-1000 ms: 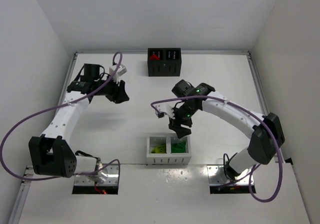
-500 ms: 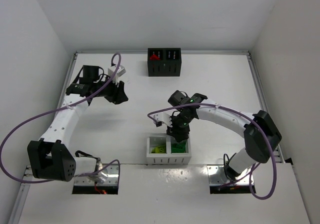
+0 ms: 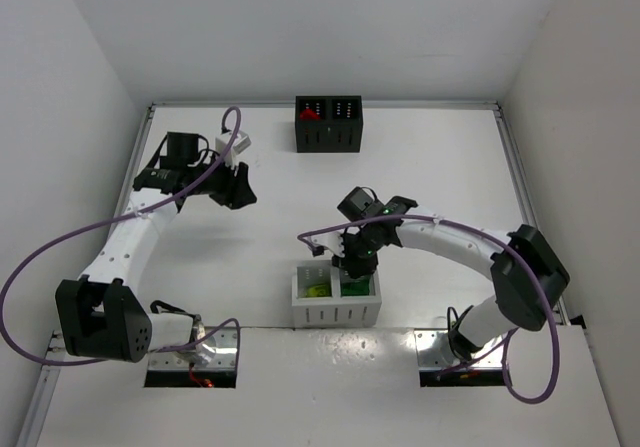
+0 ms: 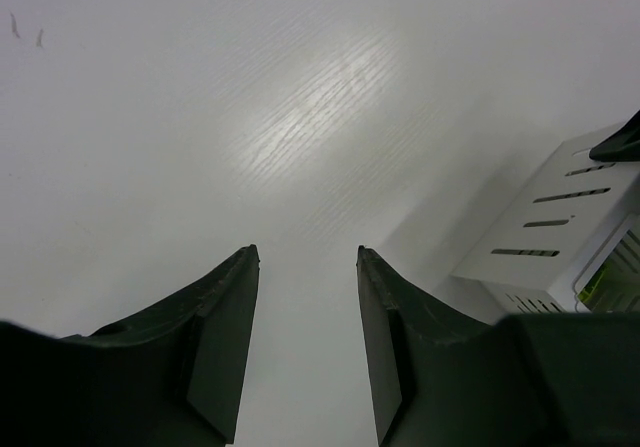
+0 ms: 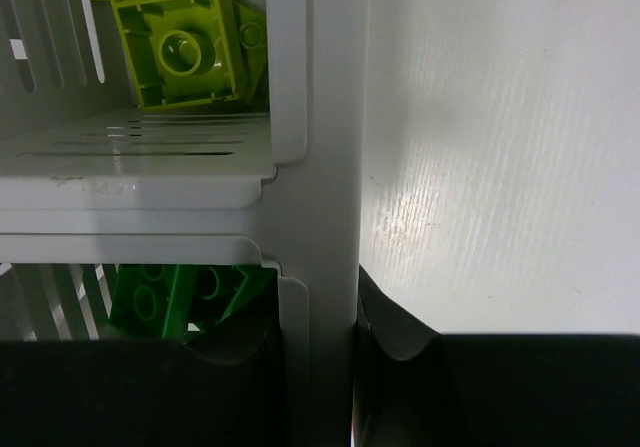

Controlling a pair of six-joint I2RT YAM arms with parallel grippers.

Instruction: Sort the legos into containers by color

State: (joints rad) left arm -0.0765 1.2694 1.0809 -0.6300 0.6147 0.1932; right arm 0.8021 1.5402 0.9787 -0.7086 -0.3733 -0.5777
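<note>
White container [image 3: 335, 315] has its rim clamped by downturned right end effector [image 3: 350, 270].

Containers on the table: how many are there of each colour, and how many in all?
white perforated plastic box with two compartments: 1
black perforated plastic box with two compartments: 1
Total: 2
</note>
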